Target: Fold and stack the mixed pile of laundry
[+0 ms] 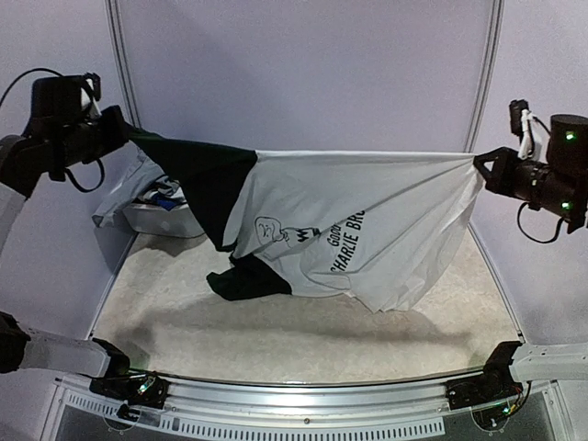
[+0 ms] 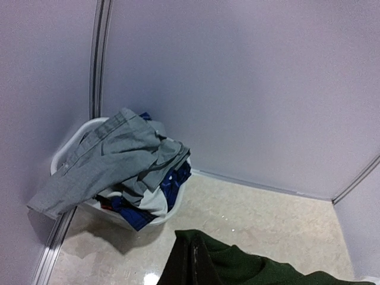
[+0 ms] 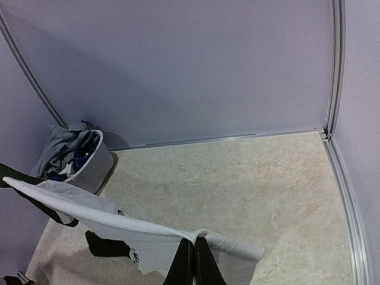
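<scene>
left gripper (image 1: 124, 134): raised high at far left, clamped on the dark green sleeve (image 1: 204, 179); fingers dark against dark cloth in the wrist view, so depth of the bite is hard to judge, probably a thin pinch.
basket (image 1: 147, 219): back-left corner of the table (image 1: 276, 335), below and behind the left gripper; grey T-shirt (image 2: 113, 160) draped over its rim, blue plaid piece (image 2: 173, 183) and white cloth bunched inside.
white T-shirt (image 1: 377, 216): strung in the air between both arms, top edge taut, black print facing the top camera; second green sleeve and lower hem sagging, hanging clear of the table mid-left.
right gripper (image 1: 484, 166): high at far right, pinched closed on a gathered corner of the white T-shirt, cloth twisted into a rope at the fingertips.
step: spreading the shirt before laying it flat; folding not yet started, rest of the pile unfolded in the basket.
risks: slip from either pinch under more tension; bunched hem or tucked sleeve landing creased if lowered unevenly; left end snagging the basket or the grey T-shirt on descent.
</scene>
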Available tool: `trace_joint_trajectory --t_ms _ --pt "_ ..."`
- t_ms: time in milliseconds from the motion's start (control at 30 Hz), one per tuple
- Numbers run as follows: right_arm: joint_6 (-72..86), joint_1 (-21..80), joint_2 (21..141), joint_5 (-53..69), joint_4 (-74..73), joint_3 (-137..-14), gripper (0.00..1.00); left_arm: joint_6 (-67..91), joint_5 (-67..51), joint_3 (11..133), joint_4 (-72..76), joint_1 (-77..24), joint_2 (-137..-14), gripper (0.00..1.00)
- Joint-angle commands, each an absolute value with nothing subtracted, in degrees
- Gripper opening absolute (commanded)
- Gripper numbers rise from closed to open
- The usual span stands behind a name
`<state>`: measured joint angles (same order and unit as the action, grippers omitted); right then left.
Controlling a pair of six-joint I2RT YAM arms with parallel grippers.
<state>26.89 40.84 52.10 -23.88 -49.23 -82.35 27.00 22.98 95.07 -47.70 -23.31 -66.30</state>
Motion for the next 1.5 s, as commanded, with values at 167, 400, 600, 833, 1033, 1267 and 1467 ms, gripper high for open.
trace_joint_trajectory --t_ms 167,400,600,833,1033,1267,1467 --pt "21.48 40.87 52.81 -25.84 -58.18 -99.81 0.01 27.25 14.71 109.41 -55.32 -23.78 -63.98 0.0" --pt "19.6 40.87 58.85 -20.52 -65.05 -115.77 0.01 26.07 7.89 121.0 -56.9 -23.76 -65.03 0.0" --pt "18.23 40.89 58.41 -14.21 -68.19 -117.84 0.01 24.87 4.91 120.72 -53.03 -23.74 -62.51 0.0" --pt "17.53 40.87 55.9 -18.51 -66.89 -118.46 0.01 23.44 2.09 128.85 -52.07 -23.73 -69.33 0.0" --pt "17.92 40.86 61.01 -32.73 -61.32 -109.1 0.01 25.79 1.13 124.55 -43.72 -23.73 -77.34 0.0" --pt "19.52 21.49 71.42 -18.9 -49.01 -93.69 0.01 20.52 12.48 121.13 -42.68 -22.9 -94.42 0.0" --pt "20.69 19.89 74.61 -10.56 -41.9 -84.84 0.01 20.84 9.41 107.63 -35.01 -22.79 -91.63 0.0"
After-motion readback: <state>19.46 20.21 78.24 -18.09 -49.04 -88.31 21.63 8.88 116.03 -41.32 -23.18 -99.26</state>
